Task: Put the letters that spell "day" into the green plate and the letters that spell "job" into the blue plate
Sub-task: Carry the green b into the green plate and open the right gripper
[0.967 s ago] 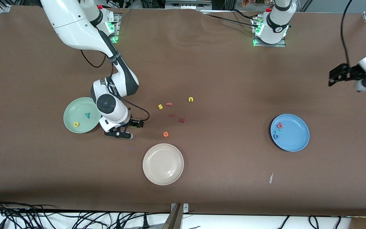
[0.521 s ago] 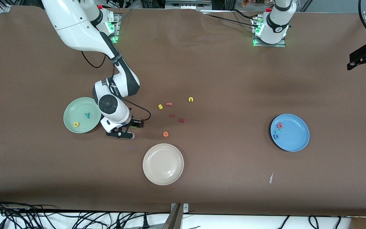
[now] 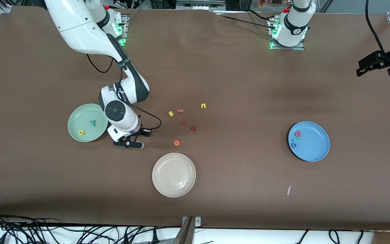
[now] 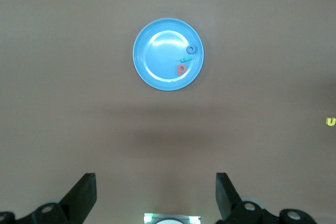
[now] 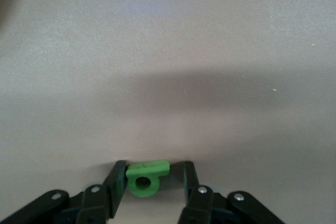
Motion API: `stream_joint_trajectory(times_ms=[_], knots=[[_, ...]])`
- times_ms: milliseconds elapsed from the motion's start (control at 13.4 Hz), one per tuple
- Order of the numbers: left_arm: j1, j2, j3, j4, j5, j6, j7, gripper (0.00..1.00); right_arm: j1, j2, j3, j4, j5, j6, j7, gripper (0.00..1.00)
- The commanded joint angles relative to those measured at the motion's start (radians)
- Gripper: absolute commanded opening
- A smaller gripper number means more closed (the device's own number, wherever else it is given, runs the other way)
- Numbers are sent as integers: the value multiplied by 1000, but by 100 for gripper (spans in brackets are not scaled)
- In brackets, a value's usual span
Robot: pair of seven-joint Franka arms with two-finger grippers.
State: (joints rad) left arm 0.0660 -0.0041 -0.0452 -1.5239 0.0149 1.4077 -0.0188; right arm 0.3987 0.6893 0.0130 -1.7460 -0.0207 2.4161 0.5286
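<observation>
A green round-bowled letter (image 5: 147,178) lies on the table between the fingers of my right gripper (image 5: 152,170). One finger touches it and a small gap stays at the other, so the jaws stand open round it. In the front view the right gripper (image 3: 137,137) sits low beside the green plate (image 3: 76,118), which holds a yellow letter (image 3: 81,132) and a teal y (image 3: 93,123). The blue plate (image 3: 313,149) holds a pink letter (image 3: 298,134), a teal j (image 3: 296,139) and a blue o (image 3: 294,145). My left gripper (image 4: 156,182) waits open, high over the left arm's end of the table.
A cream plate (image 3: 173,175) lies nearer the front camera than the right gripper. Loose letters lie mid-table: yellow s (image 3: 171,113), pink f (image 3: 180,110), yellow n (image 3: 203,106), dark red m (image 3: 193,128), orange e (image 3: 176,143). A paper scrap (image 3: 288,189) lies near the blue plate.
The right gripper's fingers have drawn in round the green letter. The left arm's hand has shifted about at the table's edge.
</observation>
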Motion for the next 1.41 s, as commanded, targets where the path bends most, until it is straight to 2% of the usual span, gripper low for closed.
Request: stream_joint_trajectory(times_ms=[0, 223, 447, 595, 819, 967, 1116, 1340], knots=[[6, 15, -13, 33, -23, -30, -12, 100, 5, 19, -2, 20, -11, 6, -1, 38], [6, 18, -7, 57, -23, -32, -10, 100, 5, 18, -1, 20, -11, 5, 2, 23], [6, 19, -7, 59, -23, -30, -10, 100, 2, 6, 1, 72, -4, -64, -16, 15], [6, 19, -8, 59, -24, -32, -10, 100, -11, -5, -2, 118, -4, -164, -25, 13], [6, 19, -12, 57, -47, -82, -9, 100, -55, -56, -16, 128, -1, -285, -169, 13], [6, 19, -15, 57, -59, -87, -13, 100, -66, -99, -54, 114, 1, -354, -269, 13], [6, 19, -15, 57, -58, -111, -12, 100, -66, -138, -94, 77, 1, -384, -333, 13], [8, 21, -13, 57, -47, -113, -10, 100, -66, -212, -168, -59, -1, -332, -427, 14]])
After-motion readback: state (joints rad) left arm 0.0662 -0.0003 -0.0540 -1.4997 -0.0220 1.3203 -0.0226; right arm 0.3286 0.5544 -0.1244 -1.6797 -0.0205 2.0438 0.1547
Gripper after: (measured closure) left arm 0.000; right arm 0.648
